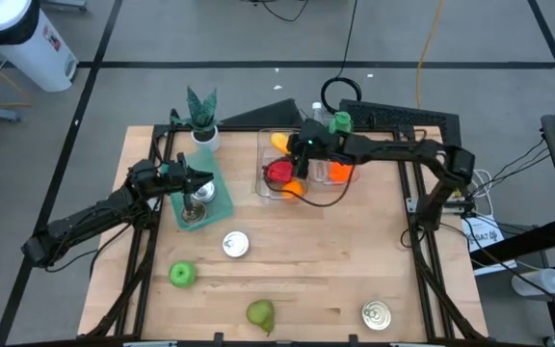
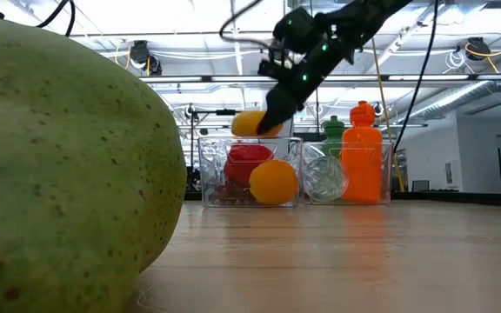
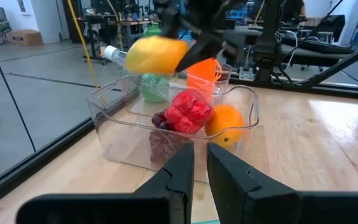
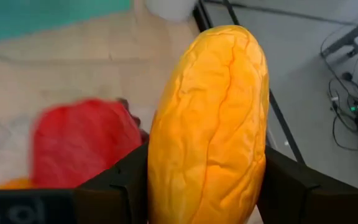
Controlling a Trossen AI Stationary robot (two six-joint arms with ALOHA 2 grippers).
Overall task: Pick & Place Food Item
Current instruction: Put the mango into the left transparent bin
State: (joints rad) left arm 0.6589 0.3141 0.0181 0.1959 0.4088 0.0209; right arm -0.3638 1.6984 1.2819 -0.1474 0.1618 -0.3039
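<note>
From above, the right gripper (image 1: 302, 146) reaches over the clear bin (image 1: 264, 189) near the desk's (image 1: 335, 260) far edge, grasping a yellow-orange food item (image 1: 280, 142) above the bin's far-left corner. The left gripper (image 1: 203, 180) waits near the desk's left edge over a teal mat (image 1: 216, 196), fingers nearly closed.

From desk level, the food item (image 2: 252, 123) hangs just above the bin's rim (image 2: 233, 139), over a red piece (image 2: 246, 163) and an orange (image 2: 273, 182) inside.

The left wrist view shows the food item (image 3: 155, 55) held clear above the bin (image 3: 114, 127), its long axis roughly level.

In the right wrist view, the food item (image 4: 211, 118) sits between the fingers (image 4: 118, 186), pinched across its narrow width, its long axis running out past them. Any lowering would go straight down into the bin, I judge.
</note>
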